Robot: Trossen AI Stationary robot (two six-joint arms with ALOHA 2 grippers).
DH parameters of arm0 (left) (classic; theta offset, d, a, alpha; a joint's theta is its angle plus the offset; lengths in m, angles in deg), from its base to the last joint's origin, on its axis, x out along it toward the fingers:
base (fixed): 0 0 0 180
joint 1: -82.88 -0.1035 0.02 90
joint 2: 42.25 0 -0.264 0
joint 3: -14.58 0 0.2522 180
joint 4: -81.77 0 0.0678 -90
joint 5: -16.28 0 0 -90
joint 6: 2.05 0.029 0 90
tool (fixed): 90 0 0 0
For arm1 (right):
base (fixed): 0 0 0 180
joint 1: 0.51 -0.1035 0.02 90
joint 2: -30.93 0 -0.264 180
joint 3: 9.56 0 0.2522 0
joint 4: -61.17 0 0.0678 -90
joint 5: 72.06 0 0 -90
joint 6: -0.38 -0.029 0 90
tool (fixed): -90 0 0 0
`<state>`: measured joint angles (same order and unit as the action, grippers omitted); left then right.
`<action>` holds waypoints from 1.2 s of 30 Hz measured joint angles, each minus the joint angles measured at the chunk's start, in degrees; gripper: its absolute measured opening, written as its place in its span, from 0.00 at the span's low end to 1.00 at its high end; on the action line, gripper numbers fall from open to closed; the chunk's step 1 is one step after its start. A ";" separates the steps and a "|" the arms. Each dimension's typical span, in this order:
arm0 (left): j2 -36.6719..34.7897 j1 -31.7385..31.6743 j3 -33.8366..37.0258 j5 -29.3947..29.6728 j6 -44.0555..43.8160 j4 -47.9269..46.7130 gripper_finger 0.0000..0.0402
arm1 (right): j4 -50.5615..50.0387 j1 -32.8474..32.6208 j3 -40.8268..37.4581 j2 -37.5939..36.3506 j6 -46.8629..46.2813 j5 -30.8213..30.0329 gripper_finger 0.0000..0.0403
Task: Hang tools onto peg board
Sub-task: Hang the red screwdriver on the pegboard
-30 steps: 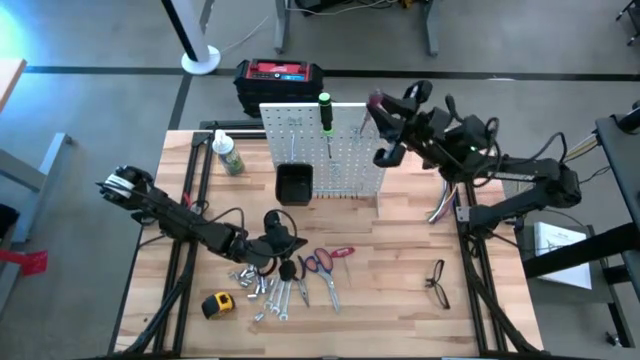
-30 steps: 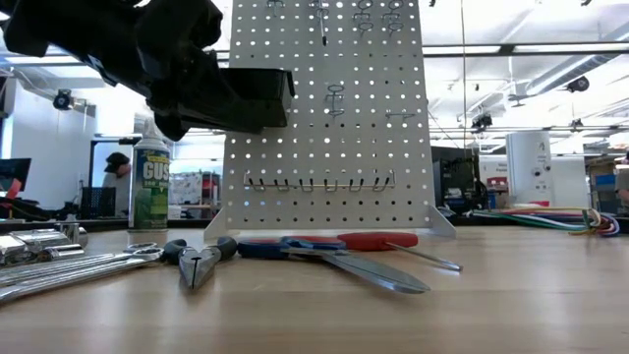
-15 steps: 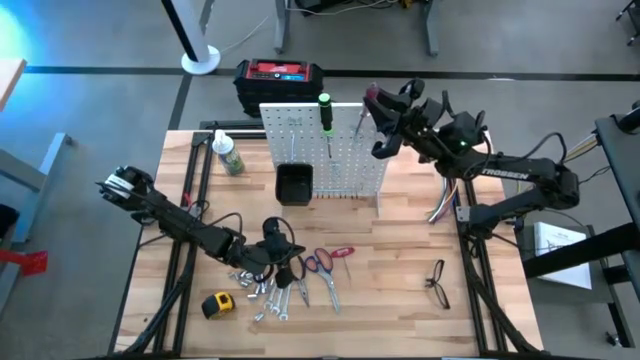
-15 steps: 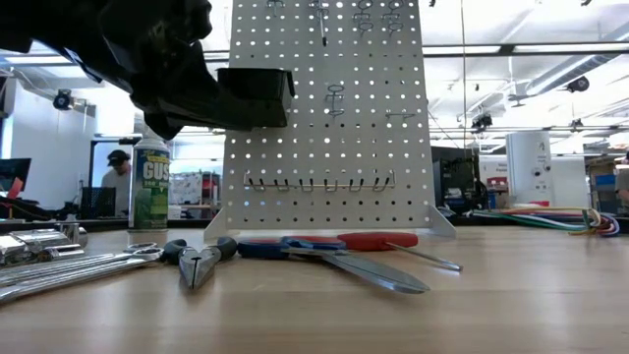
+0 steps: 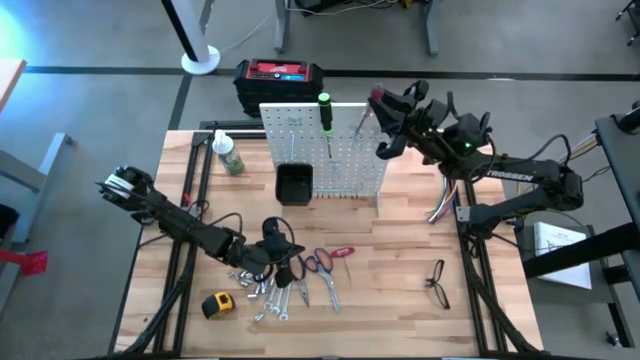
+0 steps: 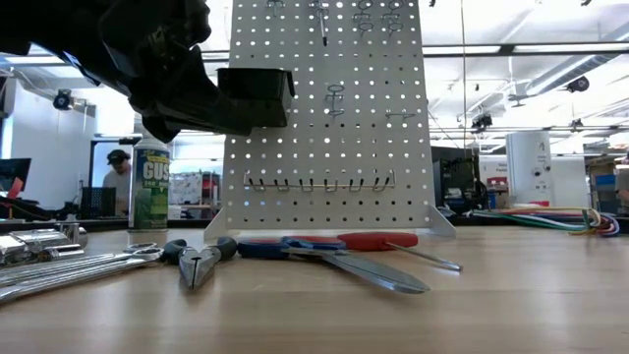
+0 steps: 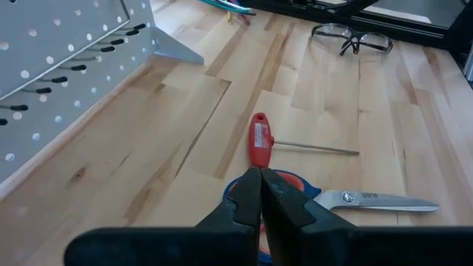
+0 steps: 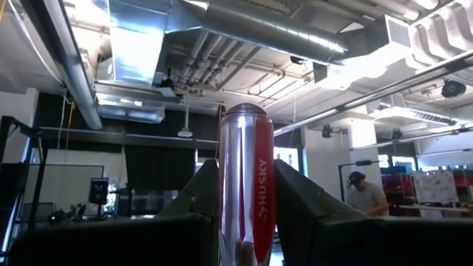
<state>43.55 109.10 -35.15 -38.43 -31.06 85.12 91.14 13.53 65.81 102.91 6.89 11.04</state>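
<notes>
The right arm is stretched from the table's right side towards the upper right corner of the peg board [image 5: 322, 150], with its wrist raised above the board's top edge. The right gripper [image 5: 378, 103] is clamped around a red-handled screwdriver [image 8: 247, 177], whose handle is seen upright between the two fingers in the right wrist view, and whose thin shaft is angled down towards the board in the high view. A green-handled screwdriver [image 5: 326, 122] is already hung on the board, beside a small black bin [image 5: 293, 184]. The left arm is laid low across the table's left half, its elbow bent, and the left gripper [image 5: 281, 254] is held with its fingers pressed together and nothing between them, just above the scissors [image 7: 347, 199] and a red T-handled key [image 7: 259, 140]. Wrenches [image 5: 270, 290], a tape measure [image 5: 218, 304] and glasses [image 5: 437, 282] are left lying on the table [image 5: 400, 310]
</notes>
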 joint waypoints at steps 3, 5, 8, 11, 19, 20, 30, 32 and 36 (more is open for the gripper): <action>0.00 0.00 0.00 0.02 0.00 -0.01 0.00 | -0.17 -0.11 0.00 -0.07 0.50 -0.01 0.16; 0.00 0.00 0.00 0.04 -0.02 0.00 0.00 | -0.25 -0.15 -0.04 -0.19 0.48 -0.06 0.16; 0.00 0.00 0.00 0.04 -0.02 0.00 0.00 | -0.29 -0.15 -0.07 -0.68 0.70 -0.09 0.16; 0.00 0.00 0.00 0.07 -0.32 0.00 0.00 | -1.81 -0.15 -0.12 -1.60 0.81 -0.09 0.16; -0.01 0.00 0.00 0.24 -0.73 0.02 0.00 | -4.01 -0.23 -0.22 -3.25 0.85 -0.07 0.16; -0.02 0.00 0.00 0.24 -0.88 0.02 0.00 | -4.03 -0.31 -0.22 -3.35 0.89 -0.07 0.16; -0.02 0.00 0.00 0.31 -1.07 0.02 0.00 | -4.12 -0.28 -0.32 -4.01 1.24 0.76 0.16; -0.02 0.00 0.00 0.31 -1.06 0.01 0.00 | -4.14 -0.46 -0.31 -4.02 1.24 0.79 0.16; -0.02 0.00 0.00 0.31 -1.07 0.02 0.00 | -6.43 -0.79 -0.31 -4.01 -0.34 0.95 0.16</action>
<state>43.53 109.10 -35.15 -38.13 -32.13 85.14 84.72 12.74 65.50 98.91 6.55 12.00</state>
